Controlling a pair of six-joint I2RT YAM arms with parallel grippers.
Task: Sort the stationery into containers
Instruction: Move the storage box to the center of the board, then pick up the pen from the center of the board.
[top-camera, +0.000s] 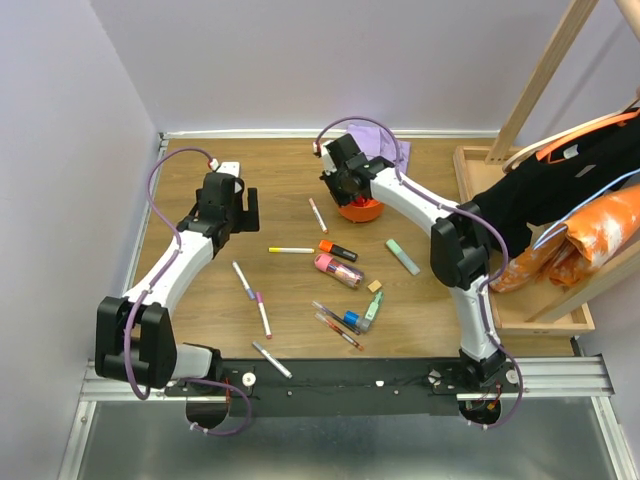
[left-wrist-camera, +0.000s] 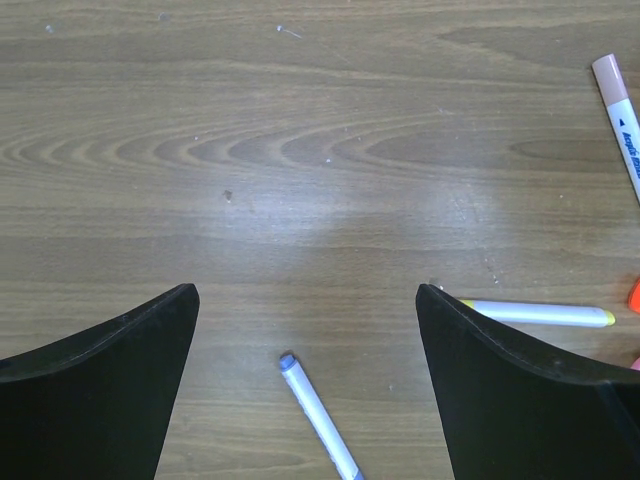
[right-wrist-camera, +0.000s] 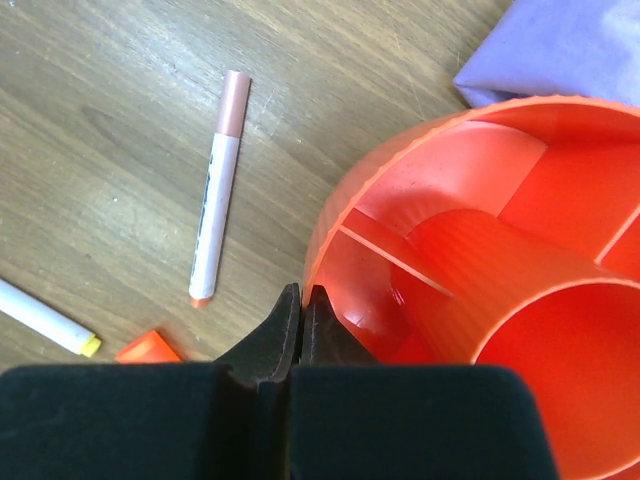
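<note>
I take this to be the opening of the sort; the orange cup (right-wrist-camera: 430, 170) sits toward the far edge of the counter (top-camera: 270, 165), just in front of the lilac cloth (right-wrist-camera: 570, 45), and every compartment I can see in it is empty. My right pincer (right-wrist-camera: 303, 300) is closed to a sliver right at the cup's rim, one finger outside the wall and one inside, so I judge it is pinching that wall. The stationery (top-camera: 403, 256) lies loose across the middle of the counter and down toward the near edge.

My left pincer (left-wrist-camera: 307, 295) is spread wide above bare wood toward the far left corner, holding nothing; a lilac-tipped pen (left-wrist-camera: 318, 415) lies just below the gap, and a yellow-tipped pen (left-wrist-camera: 535, 313) pokes out beside one finger.

Next, I think, the cup wants dragging nearer the scatter without tipping; then the left arm can drop onto that lilac-tipped pen, squared across its barrel.
</note>
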